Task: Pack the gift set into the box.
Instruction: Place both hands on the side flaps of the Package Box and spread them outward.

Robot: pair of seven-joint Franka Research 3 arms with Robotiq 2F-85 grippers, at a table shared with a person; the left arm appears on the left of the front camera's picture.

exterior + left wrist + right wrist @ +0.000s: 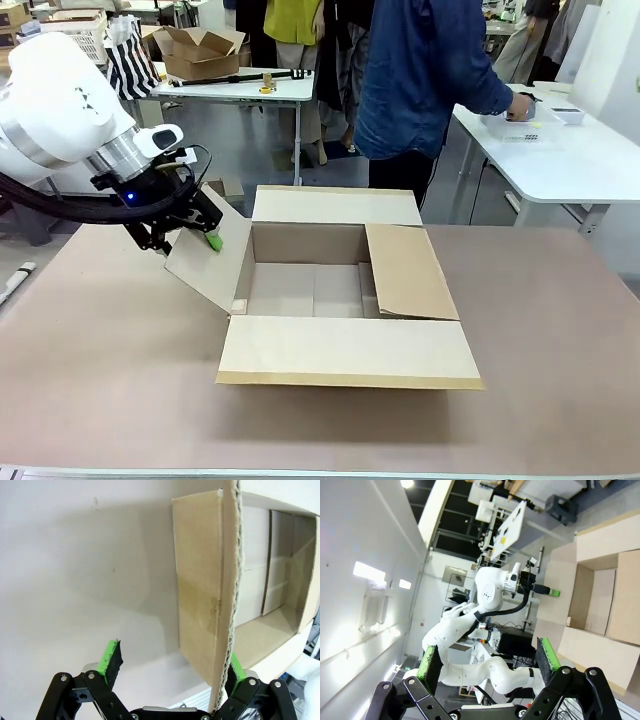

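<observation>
- Brown surface (pixel 100 400) spans the front view, with white side tables behind it.
- Left claw (pixel 173 664) is spread wide and straddles the left flap (pixel 205 265), which tilts upward. The flap's edge runs close to one green pad (pixel 235 672), perhaps touching it.
- Box (pixel 345 350) sits open just right of that claw.
- Person (pixel 420 80) stands beyond the box, farther right, one hand on a side table.
- Right claw (pixel 487 662) is spread too, pointing about level toward the left arm, with the box only at the edge of its view.
</observation>
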